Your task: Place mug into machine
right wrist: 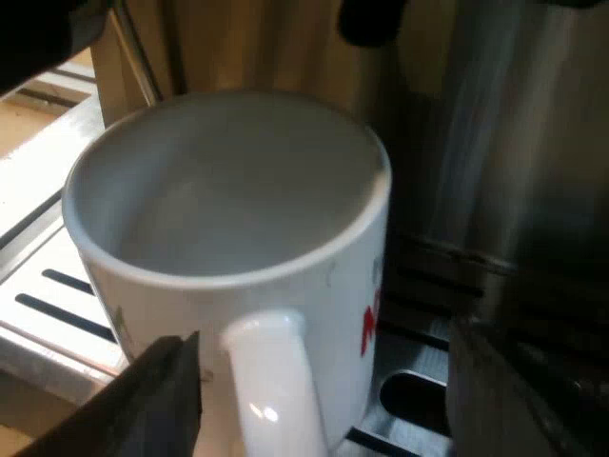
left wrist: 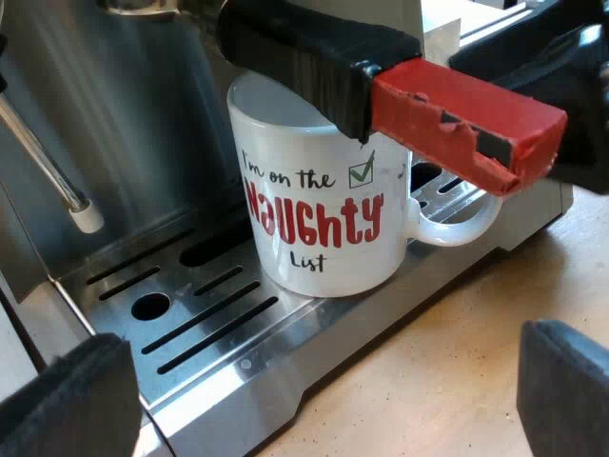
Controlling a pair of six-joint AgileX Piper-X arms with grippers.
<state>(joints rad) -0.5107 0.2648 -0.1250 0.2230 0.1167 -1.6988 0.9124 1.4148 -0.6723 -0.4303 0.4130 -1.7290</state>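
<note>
A white mug [left wrist: 314,214] with red "NAUGHTY" lettering stands upright on the espresso machine's slotted drip tray [left wrist: 190,319]. Directly over it juts the holder's dark handle [left wrist: 304,57] with its chipped red end [left wrist: 466,119], locked into the machine's front. My left gripper [left wrist: 324,400] is open and hangs back from the tray's edge with nothing between its fingers. Seen from above, the mug [right wrist: 228,190] is empty. My right gripper [right wrist: 324,390] is open and straddles the mug's handle [right wrist: 271,381], one finger [right wrist: 166,400] close beside it and the other farther off. The right gripper [left wrist: 571,86] shows dark by the red end.
A steam wand [left wrist: 57,181] with a white tip slants down over the tray beside the mug. The machine's steel wall [left wrist: 143,105] rises behind the mug. A wooden tabletop [left wrist: 457,371] lies below the tray's edge.
</note>
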